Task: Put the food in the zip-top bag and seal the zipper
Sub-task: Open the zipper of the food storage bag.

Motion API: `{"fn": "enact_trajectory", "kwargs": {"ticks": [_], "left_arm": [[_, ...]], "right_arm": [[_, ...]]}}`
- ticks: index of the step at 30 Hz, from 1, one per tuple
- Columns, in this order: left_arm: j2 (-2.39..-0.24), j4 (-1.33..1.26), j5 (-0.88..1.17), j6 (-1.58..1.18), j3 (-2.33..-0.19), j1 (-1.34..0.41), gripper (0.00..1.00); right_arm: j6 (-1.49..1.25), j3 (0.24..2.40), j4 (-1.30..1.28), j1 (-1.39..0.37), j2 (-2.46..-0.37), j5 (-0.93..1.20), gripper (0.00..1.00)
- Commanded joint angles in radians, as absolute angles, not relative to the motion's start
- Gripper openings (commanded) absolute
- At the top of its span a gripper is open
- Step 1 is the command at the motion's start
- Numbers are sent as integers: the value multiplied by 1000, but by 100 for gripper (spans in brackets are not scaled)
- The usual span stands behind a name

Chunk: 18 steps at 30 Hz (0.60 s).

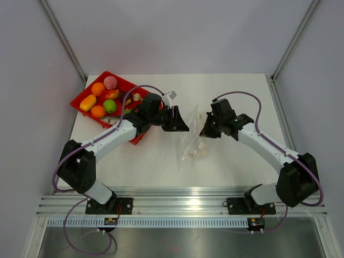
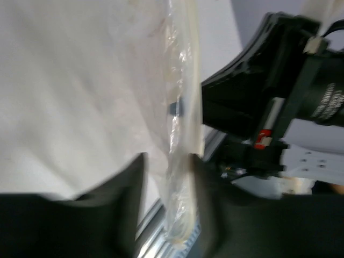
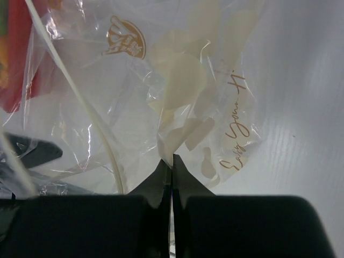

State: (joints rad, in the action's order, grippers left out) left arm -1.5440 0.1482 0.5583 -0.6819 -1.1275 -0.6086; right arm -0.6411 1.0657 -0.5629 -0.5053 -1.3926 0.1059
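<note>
The clear zip-top bag (image 1: pixel 193 141) with whitish and gold print hangs between my two grippers over the table's middle. My right gripper (image 1: pixel 205 131) is shut on a fold of the bag (image 3: pixel 177 86), its jaws pressed together (image 3: pixel 172 159). My left gripper (image 1: pixel 180 122) is open, and the bag's mouth edge with the zipper strip (image 2: pixel 189 91) runs between its blurred fingers (image 2: pixel 167 209). The zipper also shows as a pale line in the right wrist view (image 3: pixel 80 102). The food (image 1: pixel 99 100) lies in the red tray: orange, pink, green and yellow pieces. I see no food in the bag.
The red tray (image 1: pixel 124 82) stands at the far left of the table, just behind my left arm. It shows red through the bag in the right wrist view (image 3: pixel 9 88). Metal rails run along the table's near edge (image 1: pixel 183 207).
</note>
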Motion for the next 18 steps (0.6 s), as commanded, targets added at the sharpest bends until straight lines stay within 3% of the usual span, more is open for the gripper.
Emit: {"fn": "enact_trajectory", "kwargs": {"ticks": [1, 5, 9, 12, 18], "left_arm": [[-1486, 332, 421, -536, -1216, -600, 59], [-1422, 515, 162, -453, -1304, -626, 65], [-1350, 561, -30, -423, -1330, -712, 59], [-1332, 551, -84, -413, -1341, -820, 54], [-1364, 460, -63, -356, -1328, -960, 57]], "right_arm": [[-637, 1089, -570, -503, -1353, 25, 0], [-638, 1120, -629, -505, -1336, -31, 0], [-641, 1146, -673, -505, -1331, -60, 0], [-641, 1167, -686, -505, -1338, -64, 0], [-640, 1196, -706, -506, -1328, -52, 0]]}}
